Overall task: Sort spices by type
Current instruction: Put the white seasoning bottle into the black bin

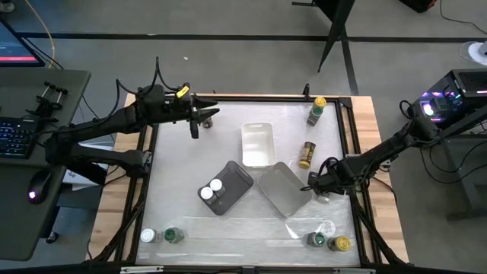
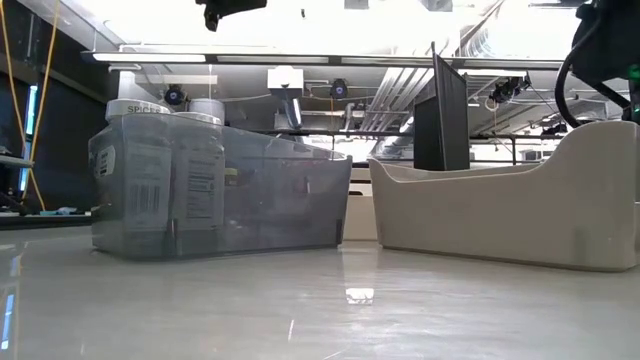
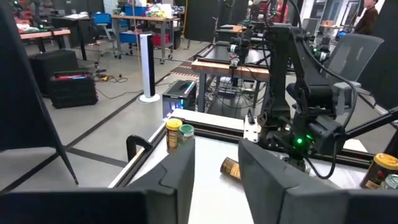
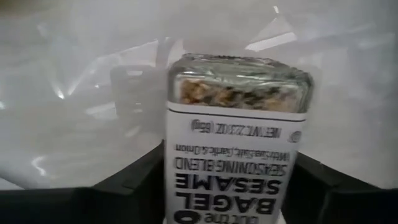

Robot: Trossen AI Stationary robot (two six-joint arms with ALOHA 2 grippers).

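The right gripper [image 4: 233, 186] clasps a sesame-blend jar [image 4: 236, 137], long axis pointing straight ahead; the left gripper [image 3: 214, 180] (released) hovers well apart.

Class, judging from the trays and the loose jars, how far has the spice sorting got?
Done: two white-lidded spice jars stand in the dark grey tray. In hand: the right gripper is closed on a sesame-blend jar beside the light grey tray. Left: jars lying near the far right edge and at both near corners. The white tray holds nothing. The left gripper waits, open.
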